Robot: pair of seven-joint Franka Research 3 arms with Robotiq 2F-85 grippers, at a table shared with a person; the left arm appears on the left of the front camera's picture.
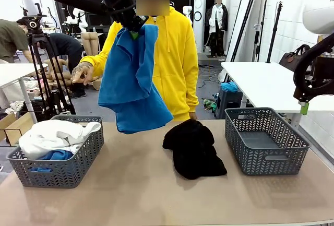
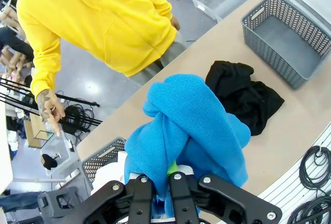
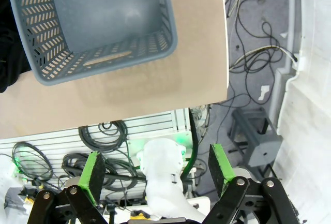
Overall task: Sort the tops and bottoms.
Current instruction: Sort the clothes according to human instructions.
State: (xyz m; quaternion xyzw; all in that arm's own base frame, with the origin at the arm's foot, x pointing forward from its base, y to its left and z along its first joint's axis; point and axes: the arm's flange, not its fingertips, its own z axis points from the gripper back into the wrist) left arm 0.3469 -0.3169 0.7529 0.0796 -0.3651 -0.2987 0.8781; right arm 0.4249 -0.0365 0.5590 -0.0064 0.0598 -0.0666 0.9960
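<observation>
Now mid-carry: blue top (image 1: pixel 133 74) clamped in left gripper (image 2: pixel 161 183) jaws, hanging above the bench just right of left basket (image 1: pixel 78 166), black bottoms (image 1: pixel 193 147) farther right, right gripper (image 3: pixel 155 175) jaws wide, empty; next, probably lowering into that basket.

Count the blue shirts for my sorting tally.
2: one blue shirt hanging from the left pincer, another under the white shirt in the left basket. More could be buried.
</observation>
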